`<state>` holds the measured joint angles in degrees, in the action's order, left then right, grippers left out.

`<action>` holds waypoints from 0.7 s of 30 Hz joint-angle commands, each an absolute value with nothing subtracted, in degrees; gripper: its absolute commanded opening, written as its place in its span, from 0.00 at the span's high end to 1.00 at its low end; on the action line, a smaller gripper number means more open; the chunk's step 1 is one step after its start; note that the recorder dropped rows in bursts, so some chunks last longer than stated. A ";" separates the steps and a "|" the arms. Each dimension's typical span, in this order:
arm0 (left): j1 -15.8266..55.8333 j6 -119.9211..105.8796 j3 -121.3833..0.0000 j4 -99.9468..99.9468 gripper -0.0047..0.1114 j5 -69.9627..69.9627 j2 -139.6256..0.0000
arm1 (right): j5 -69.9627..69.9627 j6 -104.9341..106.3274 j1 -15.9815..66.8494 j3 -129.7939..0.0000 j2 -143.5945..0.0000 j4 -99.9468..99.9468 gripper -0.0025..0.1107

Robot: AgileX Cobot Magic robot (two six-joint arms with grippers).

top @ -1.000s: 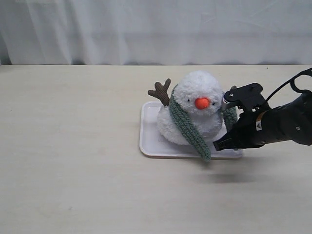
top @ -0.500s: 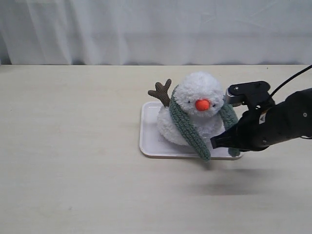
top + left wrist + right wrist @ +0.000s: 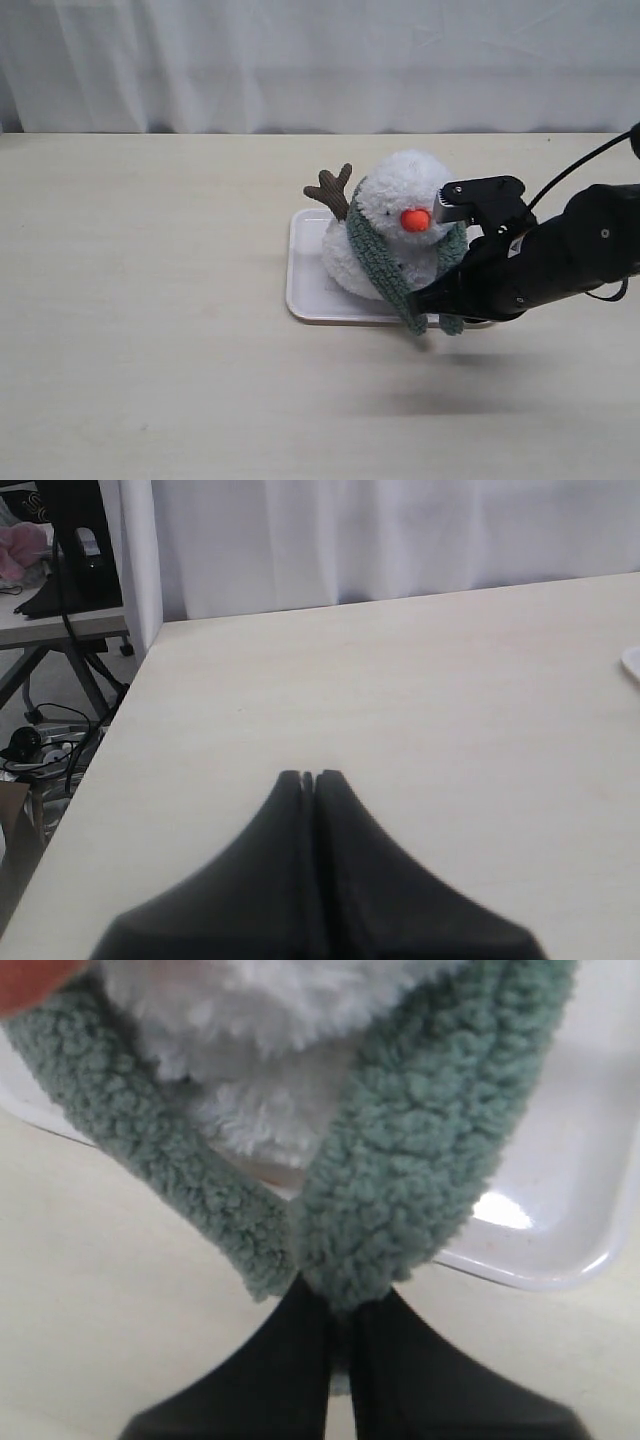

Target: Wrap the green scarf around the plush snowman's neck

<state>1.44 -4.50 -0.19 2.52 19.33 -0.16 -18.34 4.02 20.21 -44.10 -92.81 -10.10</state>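
Exterior view: plush snowman point(image 3: 398, 205) sits upright on a white tray point(image 3: 305, 292), centre-right of the table point(image 3: 150, 350). The green scarf point(image 3: 372, 258) is round its neck, with both ends hanging down the front and meeting at the tray's front edge. The right gripper point(image 3: 425, 298) comes in low from the right, at those ends. Its black arm blocks the snowman's right-of-view side and that corner of the tray. One brown twig arm point(image 3: 330, 188) sticks up on the other side. Orange nose point(image 3: 415, 219) faces the camera, white curtain point(image 3: 300, 60) behind. Exact grip is hard to read here.

Left wrist view: the only view with the left gripper point(image 3: 309, 777). Fingers are pressed together with nothing between them, over bare table well apart from the snowman. Past the table edge are a dark stand point(image 3: 70, 540) and cables point(image 3: 40, 742) on the floor. A white sliver point(image 3: 632, 663) shows at the frame edge, too little to tell what it is.

Right wrist view: close-up settles the grip. The black fingers are clamped on the tip of the wider scarf strip, and the other strip touches just beside it, forming a V. White fur fills the space between the strips. The glossy tray lies underneath and holds the snowman, with the scarf tips hanging at its rim.
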 commanded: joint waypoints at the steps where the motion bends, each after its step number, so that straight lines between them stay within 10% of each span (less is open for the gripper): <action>1: 1.38 -4.47 0.00 2.29 0.96 18.73 0.00 | -18.72 8.05 20.36 -43.98 -92.26 -14.88 0.94; 21: 1.38 -4.47 0.00 2.29 0.96 18.73 0.00 | -17.75 11.18 20.36 -43.86 -94.35 -33.40 0.94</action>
<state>1.44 -4.50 -0.19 2.52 19.33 -0.16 -18.20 10.62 20.21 -44.10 -93.20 -32.75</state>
